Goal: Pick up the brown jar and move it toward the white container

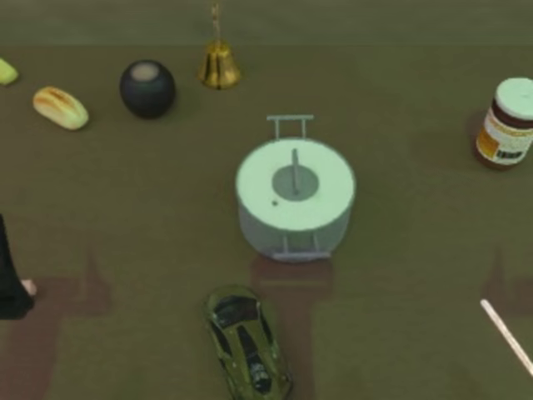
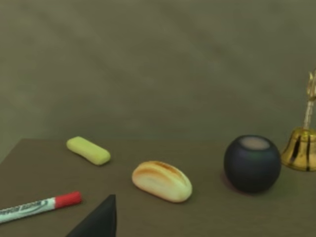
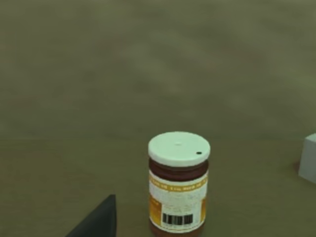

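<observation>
The brown jar (image 3: 178, 183) stood upright and untouched, well apart from the white container (image 1: 295, 198); whether the right end effector (image 3: 96, 221) was wide or narrow I cannot tell, and an off-centre approach risked toppling the jar.

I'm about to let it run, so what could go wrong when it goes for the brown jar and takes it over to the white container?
The brown jar stands upright near the table's right edge; a clumsy approach by the right arm could tip it or push it off. The white container has thin wire handles and a pin on top, which the carried jar might catch. The left arm sits parked at the left edge.
</observation>
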